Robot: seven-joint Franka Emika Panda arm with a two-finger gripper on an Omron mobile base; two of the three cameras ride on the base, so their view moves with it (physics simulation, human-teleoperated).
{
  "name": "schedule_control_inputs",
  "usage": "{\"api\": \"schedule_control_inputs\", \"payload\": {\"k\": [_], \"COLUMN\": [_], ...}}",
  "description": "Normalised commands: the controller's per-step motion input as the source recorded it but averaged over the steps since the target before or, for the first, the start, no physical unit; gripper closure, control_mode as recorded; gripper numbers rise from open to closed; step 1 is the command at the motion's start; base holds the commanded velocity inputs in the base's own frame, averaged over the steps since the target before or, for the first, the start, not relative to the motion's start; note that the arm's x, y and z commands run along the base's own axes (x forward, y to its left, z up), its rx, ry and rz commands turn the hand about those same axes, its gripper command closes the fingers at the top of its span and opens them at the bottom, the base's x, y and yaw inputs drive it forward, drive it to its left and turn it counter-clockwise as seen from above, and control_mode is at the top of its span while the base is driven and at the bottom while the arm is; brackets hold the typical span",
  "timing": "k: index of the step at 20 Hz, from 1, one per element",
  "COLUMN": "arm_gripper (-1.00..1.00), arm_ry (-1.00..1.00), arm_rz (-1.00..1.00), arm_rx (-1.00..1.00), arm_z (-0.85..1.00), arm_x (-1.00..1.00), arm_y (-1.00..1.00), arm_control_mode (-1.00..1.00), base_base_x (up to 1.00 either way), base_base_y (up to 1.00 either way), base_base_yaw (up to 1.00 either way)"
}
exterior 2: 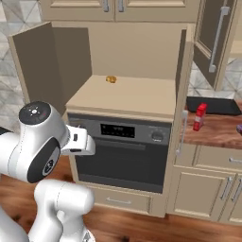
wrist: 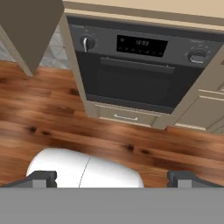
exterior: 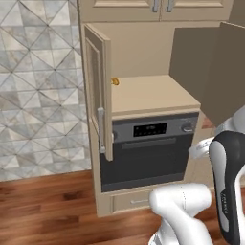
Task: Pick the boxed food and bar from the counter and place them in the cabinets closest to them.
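The boxed food [exterior 2: 200, 116] is a small red upright box on the reddish-brown counter [exterior 2: 212, 134], to the right of the oven. A dark purple sliver at that counter's right edge looks like the bar [exterior 2: 239, 127], mostly cut off. The beige cabinet [exterior 2: 127, 97] above the oven has both doors swung wide and a plain tan shelf inside. In the hand view my gripper [wrist: 112, 179] is open with nothing between its fingertips [wrist: 41, 178]. It looks down at the oven front and the wood floor, well left of the box.
A small orange-yellow item [exterior 2: 111, 79] sits at the back of the open shelf. A black oven [wrist: 131, 74] with knobs sits under it, over a drawer [wrist: 124, 117]. A flat black thing [exterior 2: 212, 105] lies behind the box. Another cabinet door [exterior 2: 215, 40] hangs open at upper right.
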Motion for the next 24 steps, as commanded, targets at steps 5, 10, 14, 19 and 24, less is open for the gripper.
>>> {"api": "schedule_control_inputs", "payload": {"k": [5,10,14,19,24], "arm_gripper": [-1.00,-1.00,-1.00,-1.00,-1.00], "arm_ry": [0.00,0.00,0.00,0.00,0.00], "arm_rz": [0.00,0.00,0.00,0.00,0.00], "arm_rx": [0.00,0.00,0.00,0.00,0.00], "arm_z": [0.00,0.00,0.00,0.00,0.00], "arm_x": [0.00,0.00,0.00,0.00,0.00], "arm_y": [0.00,0.00,0.00,0.00,0.00], "arm_control_mode": [1.00,1.00,1.00,1.00,1.00], "base_base_x": [-0.44,-0.02,0.00,0.00,0.00], "base_base_y": [-0.16,-0.01,-0.21,-0.44,-0.48], "base_base_yaw": [0.00,0.00,0.00,0.00,0.00]}}
